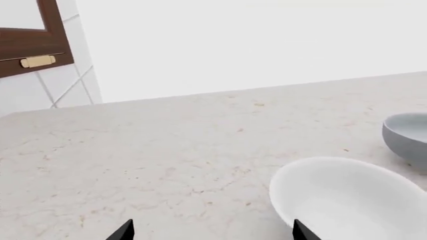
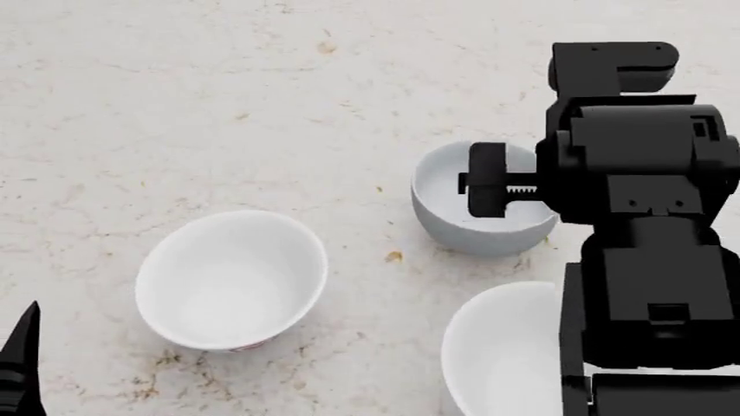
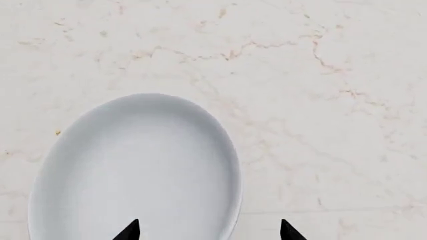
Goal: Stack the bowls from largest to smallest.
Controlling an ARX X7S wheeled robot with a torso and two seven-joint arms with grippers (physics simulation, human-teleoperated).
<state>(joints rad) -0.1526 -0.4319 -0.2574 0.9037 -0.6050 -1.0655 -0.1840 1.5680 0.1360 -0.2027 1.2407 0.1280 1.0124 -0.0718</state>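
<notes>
In the head view we see three bowls on the speckled marble counter (image 2: 208, 95). A smooth round white ceramic bowl (image 2: 231, 279) sits at lower left, with a faint reddish trace at its base that may be a mark. A round-sided pale grey ceramic bowl (image 2: 457, 212) stands right of centre, and a plain white round ceramic bowl (image 2: 500, 351) lies at the lower right, partly behind our black right arm (image 2: 647, 217). All three stand apart and nothing is stacked yet.

The right gripper (image 3: 208, 231) hangs spread wide above the grey bowl, its rim between the two tips, holding nothing. The left gripper (image 1: 212, 231) is also parted and empty, near the first white bowl.

Our worry is the grip. The glazed rim is likely slick, and a jaw closing on a curved wall could tip the bowl or shove it into the plain white one just beside it.

The arm hides part of both nearby bowls. A brown cabinet door (image 1: 33, 40) with a pale handle (image 1: 38, 61) shows at the upper left of the left wrist view, well clear.
</notes>
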